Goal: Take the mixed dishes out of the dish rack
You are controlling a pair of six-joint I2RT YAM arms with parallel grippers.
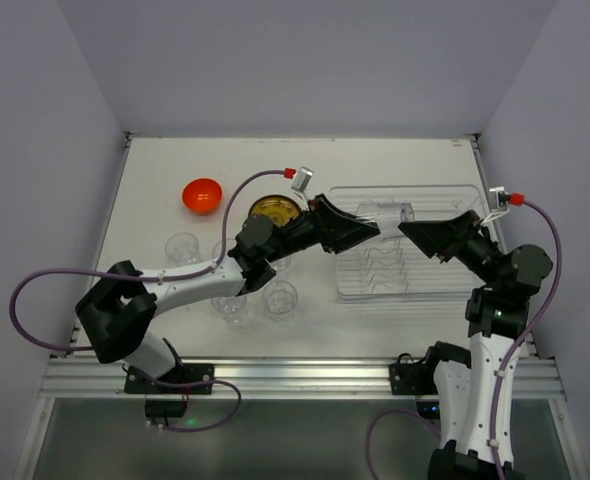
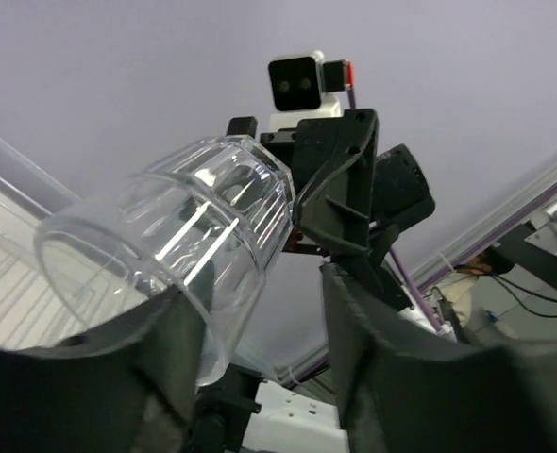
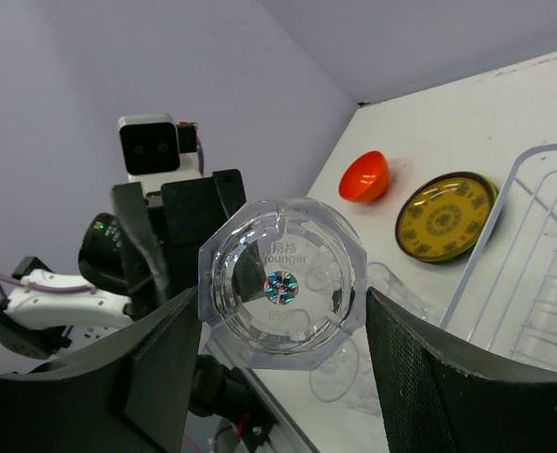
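Note:
A clear cup (image 1: 393, 212) hangs above the dish rack (image 1: 455, 292) between my two grippers. My right gripper (image 1: 408, 228) is shut on its octagonal base (image 3: 280, 283), one finger on each side. My left gripper (image 1: 373, 228) faces it from the left. In the left wrist view the cup's (image 2: 165, 245) rim lies against one left finger (image 2: 118, 377), while the other finger (image 2: 392, 359) stands apart from it. An orange-red bowl (image 1: 202, 195) and a patterned yellow-brown plate (image 1: 275, 210) rest on the table left of the rack.
Several clear cups (image 1: 182, 246) (image 1: 229, 303) (image 1: 280, 299) stand on the table under the left arm. The rack's white wire dividers (image 1: 380, 262) lie below both grippers. Walls close the table on the left, back and right.

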